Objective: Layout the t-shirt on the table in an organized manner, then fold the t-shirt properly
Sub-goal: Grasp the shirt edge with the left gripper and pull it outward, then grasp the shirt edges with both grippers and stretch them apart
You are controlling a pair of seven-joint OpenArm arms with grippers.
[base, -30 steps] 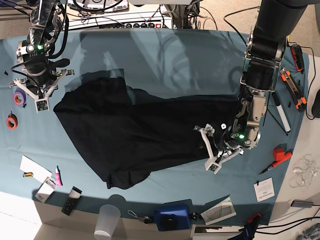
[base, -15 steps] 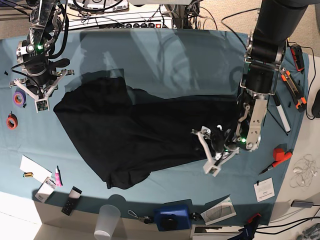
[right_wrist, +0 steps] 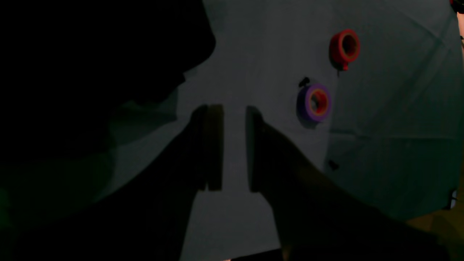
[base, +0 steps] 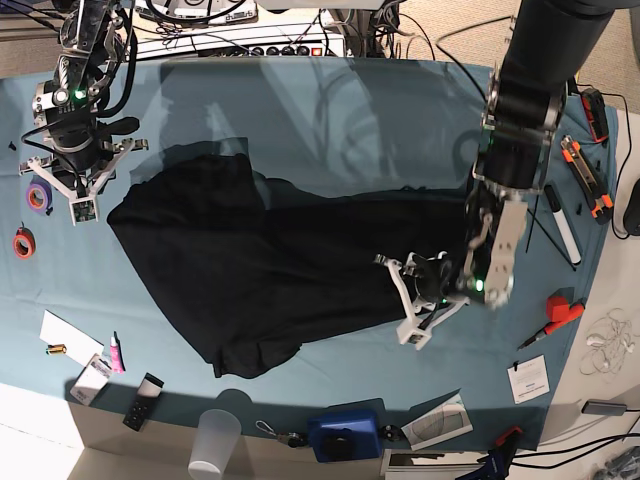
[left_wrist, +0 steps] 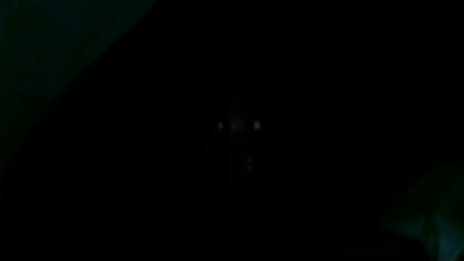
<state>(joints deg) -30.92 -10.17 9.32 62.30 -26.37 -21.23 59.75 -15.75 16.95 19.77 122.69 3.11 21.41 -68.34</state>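
The t-shirt [base: 270,270] lay crumpled as a dark, lopsided mass across the middle of the teal surface [base: 350,120], its broad end toward the left of the base frame and a narrower part running right. The left gripper [base: 412,300] sat low at the shirt's lower-right edge with its fingers closed, apparently pinching the black fabric there, though its own wrist view was almost wholly dark and could not confirm how much cloth was caught. The right gripper [right_wrist: 233,145] hovered at the upper left over bare surface just beside the shirt's edge, fingers [right_wrist: 214,145] parted with a narrow gap and holding nothing, near the purple tape roll [right_wrist: 314,102] and red tape roll [right_wrist: 344,47]. To spread the shirt well, the pinch should probably take a single layer at the hem, and the pull should run outward, low and slow, while the other arm anchors the far side.
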